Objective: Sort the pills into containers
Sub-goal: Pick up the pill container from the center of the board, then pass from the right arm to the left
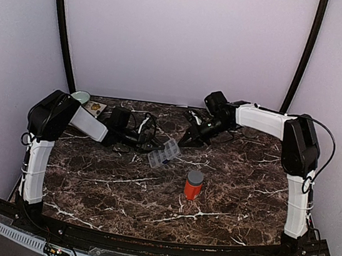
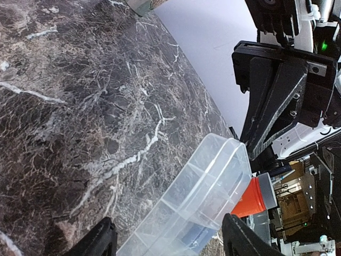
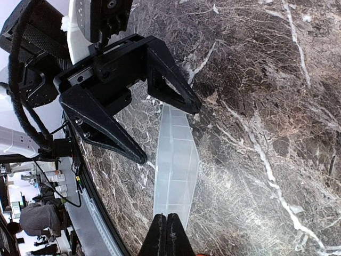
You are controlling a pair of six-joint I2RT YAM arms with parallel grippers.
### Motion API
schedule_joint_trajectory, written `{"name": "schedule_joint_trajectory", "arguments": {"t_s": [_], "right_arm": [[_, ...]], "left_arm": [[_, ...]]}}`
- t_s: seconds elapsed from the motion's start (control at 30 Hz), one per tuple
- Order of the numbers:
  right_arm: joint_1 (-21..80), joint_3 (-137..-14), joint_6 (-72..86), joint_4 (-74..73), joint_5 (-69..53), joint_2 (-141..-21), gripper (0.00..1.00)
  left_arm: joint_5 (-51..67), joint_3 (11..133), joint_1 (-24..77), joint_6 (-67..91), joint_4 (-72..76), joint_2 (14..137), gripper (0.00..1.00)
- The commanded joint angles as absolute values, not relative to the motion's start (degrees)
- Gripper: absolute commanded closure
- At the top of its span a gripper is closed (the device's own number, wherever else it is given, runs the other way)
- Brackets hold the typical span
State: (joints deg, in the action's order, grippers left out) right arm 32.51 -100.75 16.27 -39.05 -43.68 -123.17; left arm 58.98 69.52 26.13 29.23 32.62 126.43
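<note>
Clear plastic is what you are after: the organiser box (image 1: 164, 153) is tipped up at an angle on the dark marbled bench (image 1: 118, 190), mid-bench towards the back, between your two arms. Your left fingers (image 3: 184, 96) are spread wide and stand either side of one end of the box. The left wrist view shows the box running up between them, but neither finger looks to be touching it, so nothing is gripped yet. Your right fingers (image 3: 168, 234) are pressed together with nothing between them, tips pointed at the opposite end of the box. Whether they touch it cannot be told from these views.

Judge the task as barely begun. The compartments you can see through the clear walls look empty apart from something blue in one, and no loose pills show anywhere on the bench. The orange bottle (image 1: 194, 185) stands upright near the box on the side towards you, grey cap on, so if the pills are in there they have not come out. You cannot tell here whether the box's lid is up or down. A pale bowl (image 1: 80, 97) and a small packet (image 1: 95, 108) sit at the back left, well apart from the box; what they hold is too small to make out.

Left for you, most likely: steady the box, open it if shut, uncap the bottle, and place pills one compartment at a time.
</note>
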Motion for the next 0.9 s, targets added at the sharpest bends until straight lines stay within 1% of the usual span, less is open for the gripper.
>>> {"name": "schedule_joint_trajectory", "arguments": {"t_s": [0.0,0.27,0.37,0.57,0.7,0.87], "right_arm": [[32.06,-103.04,15.62,-38.42,-44.88,-124.3,1.0],[31.76,-105.91,16.2,-38.68,-45.03,-125.96,1.0],[31.59,-106.76,16.43,-38.71,-45.16,-126.5,1.0],[31.16,-107.89,17.3,-37.66,-45.97,-127.56,1.0],[30.96,-108.94,17.62,-37.33,-46.78,-128.64,1.0],[30.94,-109.75,18.07,-36.65,-47.73,-129.78,1.0]], "left_arm": [[64.28,70.49,25.82,30.96,36.5,126.11,0.32],[66.83,68.92,25.84,32.95,38.66,126.21,0.53],[68.01,68.18,25.82,35.32,41.08,126.5,0.55],[70.14,66.58,25.79,41.38,48.69,127.91,0.56],[70.94,65.73,26.23,43.3,50.66,128.57,0.49],[70.75,65.98,26.95,43.3,50.53,129.4,0.45]]}}
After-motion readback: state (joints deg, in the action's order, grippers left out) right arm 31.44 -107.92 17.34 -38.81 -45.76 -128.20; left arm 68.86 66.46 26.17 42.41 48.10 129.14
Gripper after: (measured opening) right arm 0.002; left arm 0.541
